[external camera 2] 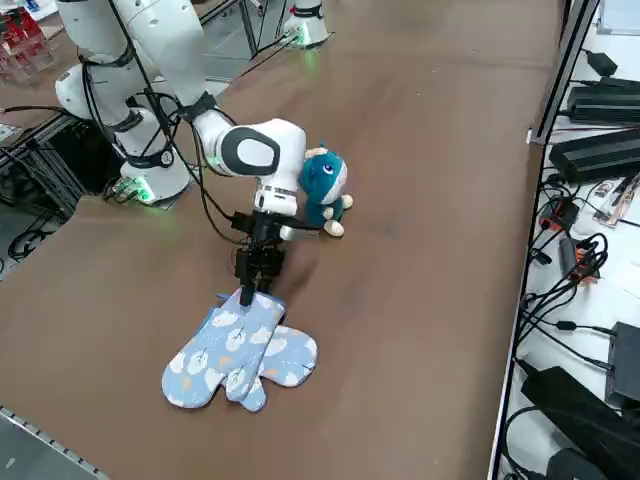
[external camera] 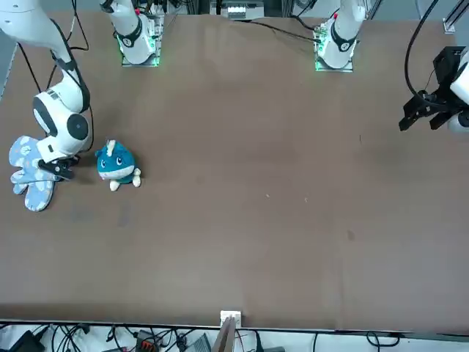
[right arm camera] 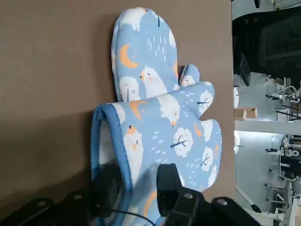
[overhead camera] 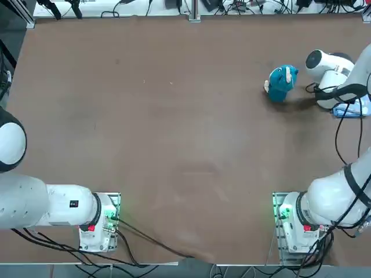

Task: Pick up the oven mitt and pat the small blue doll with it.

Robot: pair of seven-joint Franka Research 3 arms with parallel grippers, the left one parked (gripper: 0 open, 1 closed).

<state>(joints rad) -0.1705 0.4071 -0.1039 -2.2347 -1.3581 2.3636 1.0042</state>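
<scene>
Two pale blue patterned oven mitts (external camera 2: 235, 345) lie overlapped near the table's right edge; the upper mitt (right arm camera: 160, 136) partly covers the lower mitt (right arm camera: 141, 52). My right gripper (right arm camera: 138, 188) points down at the upper mitt's cuff, closing on its top layer, with one finger (right arm camera: 108, 188) inside the opening and the other finger (right arm camera: 167, 183) on the outer fabric. The mitt still rests on the table. The small blue doll (external camera 2: 322, 185) stands upright just beyond my wrist, a hand's width from the mitts (external camera: 29, 172), and also shows as the doll (overhead camera: 282, 83) from above.
The table's right edge (external camera 2: 60, 440) runs close behind the mitts. Cables and black boxes (external camera 2: 600, 150) lie on the floor beyond the far side. Bare brown tabletop (overhead camera: 174, 127) spreads left of the doll.
</scene>
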